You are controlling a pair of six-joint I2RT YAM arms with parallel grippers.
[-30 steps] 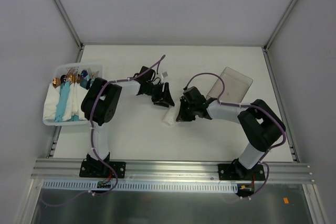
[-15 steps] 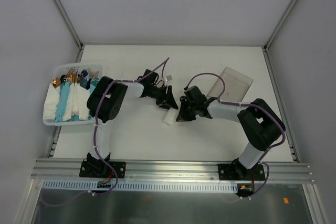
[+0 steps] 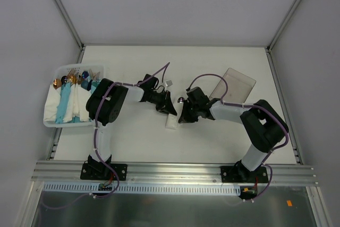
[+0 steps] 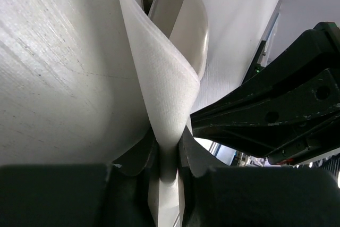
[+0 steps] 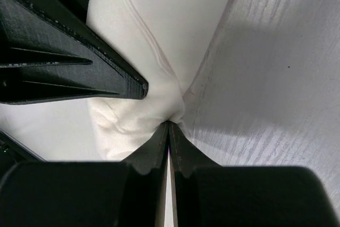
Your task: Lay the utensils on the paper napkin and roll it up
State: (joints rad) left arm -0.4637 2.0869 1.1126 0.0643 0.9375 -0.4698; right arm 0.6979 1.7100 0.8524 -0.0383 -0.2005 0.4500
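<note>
The paper napkin [image 3: 172, 121] lies partly rolled as a short white bundle at mid-table between both grippers. My left gripper [image 3: 168, 109] is shut on a fold of it; in the left wrist view the fold [image 4: 164, 83] stands up from my jaws [image 4: 169, 143]. A utensil with a rounded silvery end [image 4: 188, 35] shows inside that fold. My right gripper [image 3: 182, 116] is shut on the napkin's crumpled edge [image 5: 127, 110], pinched at the tips [image 5: 169, 126]. A spoon's shiny bowl sticks out of the napkin's far end.
A white bin [image 3: 53, 123] at the left edge holds light-blue rolled bundles [image 3: 65, 102] and several cutlery handles. A clear plastic tray [image 3: 236, 84] lies at the right, just behind my right arm. The two grippers nearly touch each other.
My left gripper has moved nearer, down onto the napkin, and closed on a fold. The napkin bundle shifted slightly. The right gripper has stayed in place.
</note>
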